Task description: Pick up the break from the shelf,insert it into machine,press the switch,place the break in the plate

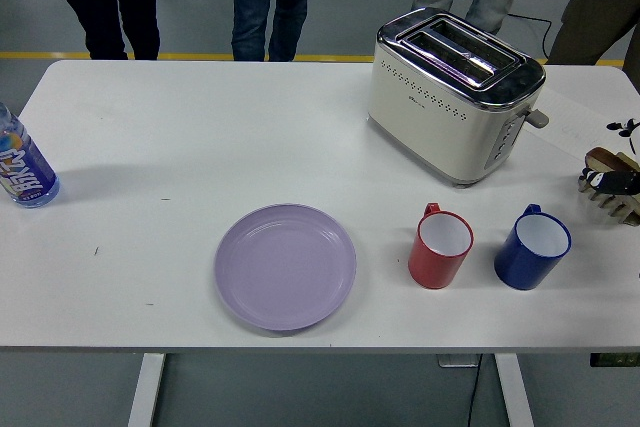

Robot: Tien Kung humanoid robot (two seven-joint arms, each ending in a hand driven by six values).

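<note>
A wooden rack (612, 201) stands at the table's right edge, cut off by the picture. A brown bread slice (601, 158) shows at its top. Only small black parts of my right hand (621, 181) show at that edge, right at the bread and rack. A second black bit sits a little higher. Most of the hand is out of frame, and its hold on the bread is hidden. The cream and chrome toaster (453, 97) stands at the back right with its slots empty and its lever (538, 118) on the right side. A lilac plate (286, 265) lies empty at the front centre.
A red mug (441, 246) and a blue mug (532, 247) stand between the plate and the rack. A water bottle (22, 165) is at the left edge. Several people stand along the far side of the table.
</note>
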